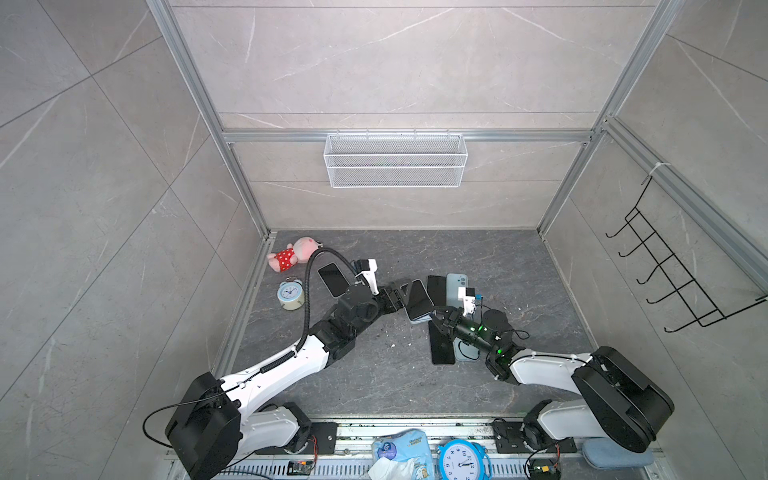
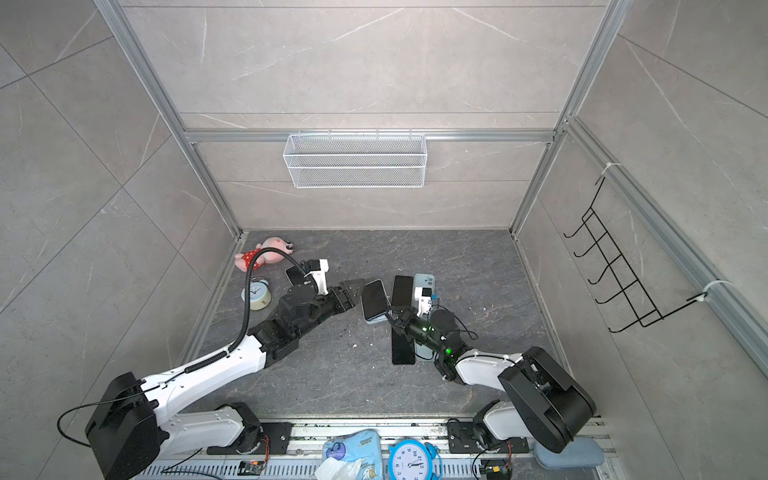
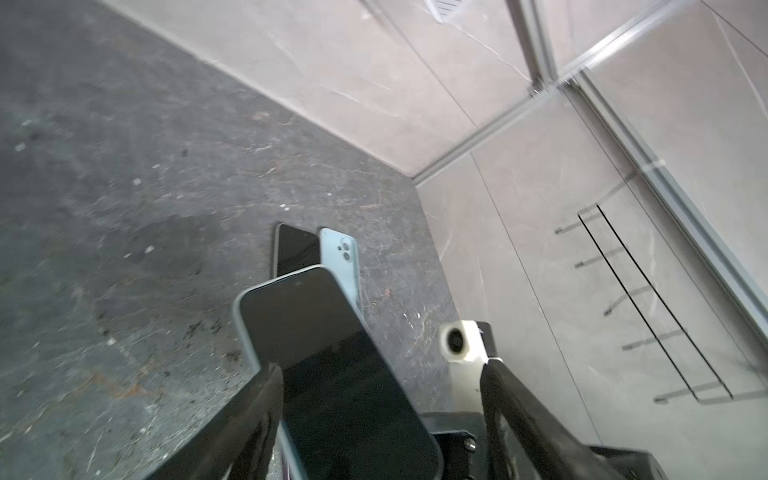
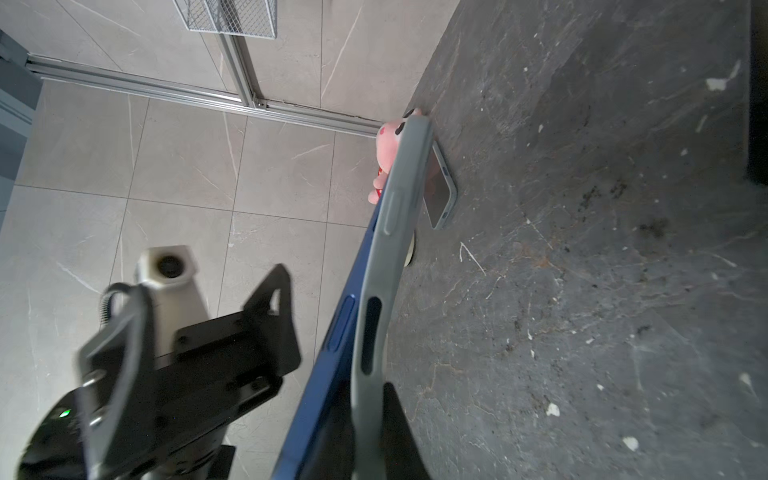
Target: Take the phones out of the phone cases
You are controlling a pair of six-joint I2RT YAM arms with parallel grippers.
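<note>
A dark-screened phone in a pale grey-blue phone case is held tilted above the floor in both top views. My right gripper is shut on the case's near end. There the blue phone edge stands apart from the case wall. My left gripper is open at the phone's other end, with the screen lying between its spread fingers. The case rim shows beside one finger.
Other phones and cases lie flat nearby: a black one, a light blue one, a black one under my right arm, and another phone at the left. A pink plush and a clock lie far left.
</note>
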